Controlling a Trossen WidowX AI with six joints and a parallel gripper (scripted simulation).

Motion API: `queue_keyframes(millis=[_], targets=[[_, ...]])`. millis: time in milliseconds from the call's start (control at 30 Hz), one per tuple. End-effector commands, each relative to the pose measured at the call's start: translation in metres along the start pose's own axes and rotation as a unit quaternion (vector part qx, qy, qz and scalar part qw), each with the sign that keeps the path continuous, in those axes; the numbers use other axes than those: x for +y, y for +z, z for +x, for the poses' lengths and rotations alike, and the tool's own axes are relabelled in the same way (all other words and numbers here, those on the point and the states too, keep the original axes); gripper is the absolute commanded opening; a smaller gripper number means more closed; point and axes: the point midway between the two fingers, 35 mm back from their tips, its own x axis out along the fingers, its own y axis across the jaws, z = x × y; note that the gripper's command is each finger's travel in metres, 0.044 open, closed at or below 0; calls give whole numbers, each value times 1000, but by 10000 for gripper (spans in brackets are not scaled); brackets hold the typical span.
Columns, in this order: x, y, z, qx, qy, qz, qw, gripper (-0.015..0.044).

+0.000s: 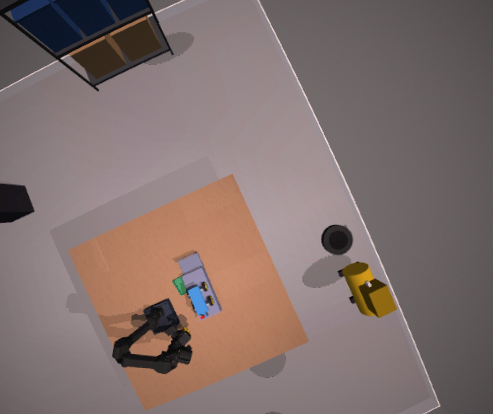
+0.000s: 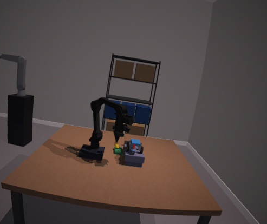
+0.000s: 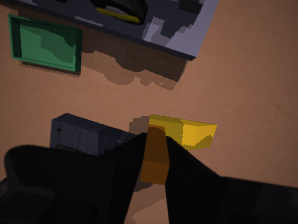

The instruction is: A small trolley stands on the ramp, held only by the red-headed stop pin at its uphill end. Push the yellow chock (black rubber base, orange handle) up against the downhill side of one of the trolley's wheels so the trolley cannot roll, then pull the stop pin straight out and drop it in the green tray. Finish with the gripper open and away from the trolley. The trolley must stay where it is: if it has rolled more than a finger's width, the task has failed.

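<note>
My gripper (image 3: pixel 155 139) (image 2: pixel 116 142) is shut on the orange handle of the yellow chock (image 1: pixel 186 330) (image 2: pixel 116 145) (image 3: pixel 197 133). The chock is held above the table, beside the ramp; its black base cannot be made out. The blue trolley (image 1: pixel 198 301) (image 2: pixel 135 141) stands on the grey ramp (image 1: pixel 189 262) (image 2: pixel 134 159) (image 3: pixel 202 31). The red-headed stop pin (image 1: pixel 202 317) (image 2: pixel 134 146) is at the trolley's uphill end. One trolley wheel (image 3: pixel 131 11) shows at the top of the wrist view. The green tray (image 1: pixel 179 286) (image 2: pixel 118 152) (image 3: pixel 78 56) is empty, beside the ramp.
The arm's dark base (image 1: pixel 168 309) (image 2: pixel 84 154) (image 3: pixel 75 131) stands on the wooden table (image 1: pixel 250 260) (image 2: pixel 105 186) (image 3: pixel 255 80), on the tray's side of the ramp. A shelf rack, another arm on a black pedestal and a yellow machine stand away from the table.
</note>
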Motion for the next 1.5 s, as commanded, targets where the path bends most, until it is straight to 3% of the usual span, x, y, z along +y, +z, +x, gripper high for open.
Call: queue_keyframes(millis=[0,333,1467], targets=[[0,-1,0,1,-1,69,998,0],[4,2,0,1,-1,80,997,0],[108,50,6,-1,5,80,997,0]])
